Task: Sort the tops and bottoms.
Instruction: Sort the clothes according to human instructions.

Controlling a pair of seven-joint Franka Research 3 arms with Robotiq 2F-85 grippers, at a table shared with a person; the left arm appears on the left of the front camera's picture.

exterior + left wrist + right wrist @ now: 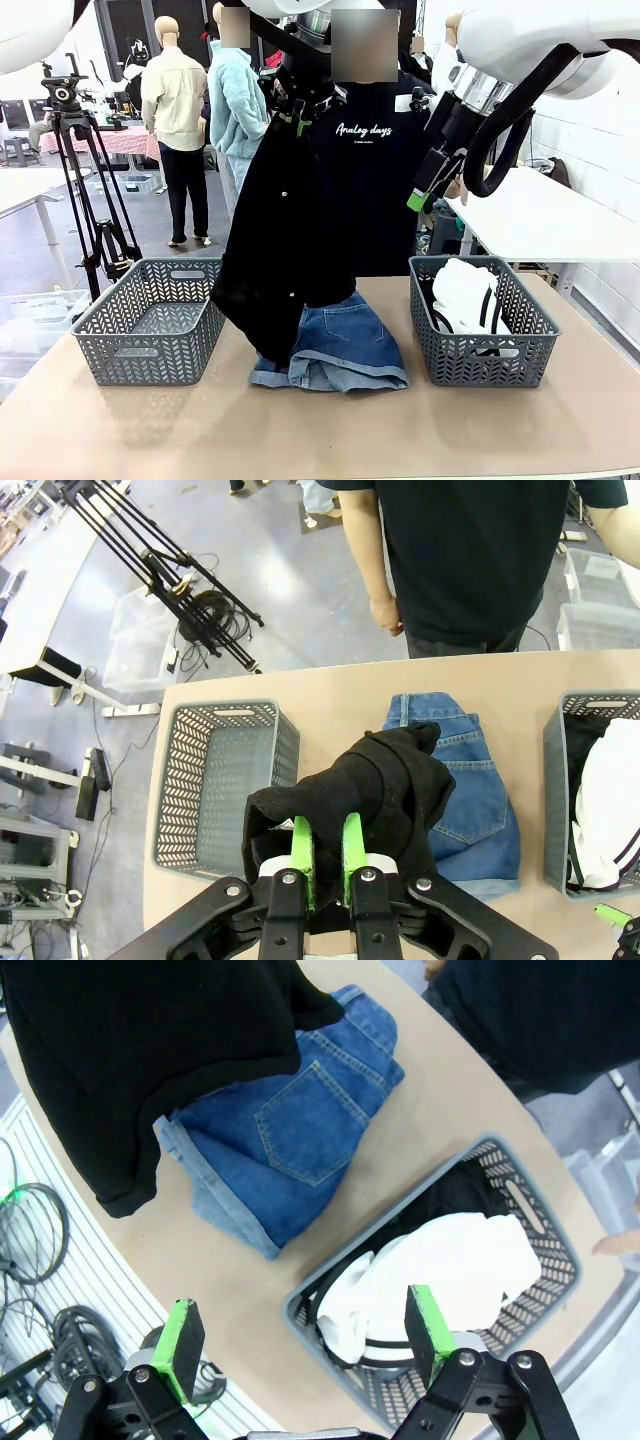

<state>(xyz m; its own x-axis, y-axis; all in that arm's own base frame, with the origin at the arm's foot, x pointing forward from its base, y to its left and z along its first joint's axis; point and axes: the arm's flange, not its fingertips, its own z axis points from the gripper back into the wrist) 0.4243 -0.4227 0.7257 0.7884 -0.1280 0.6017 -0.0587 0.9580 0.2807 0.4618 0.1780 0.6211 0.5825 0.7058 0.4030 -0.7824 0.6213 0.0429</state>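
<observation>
One black top [285, 230] hangs pinched in the left gripper [325, 828], right gripper [300, 1322] spread; person's T-shirt [368, 190] reads "Analog days".

Bright, even indoor light falls from overhead, leaving only soft, pale shadows on the surface [320, 440] beside the left basket [150, 355] and the denim [340, 350]. The black garment [285, 230] swallows light and reads as a nearly flat dark mass. The white fabric [440, 1270] is close to washing out. A pale sheen lies on the floor [290, 580]. Both wrist views bend straight edges near their borders. The near right arm [560, 40] looks soft and overbright.
</observation>
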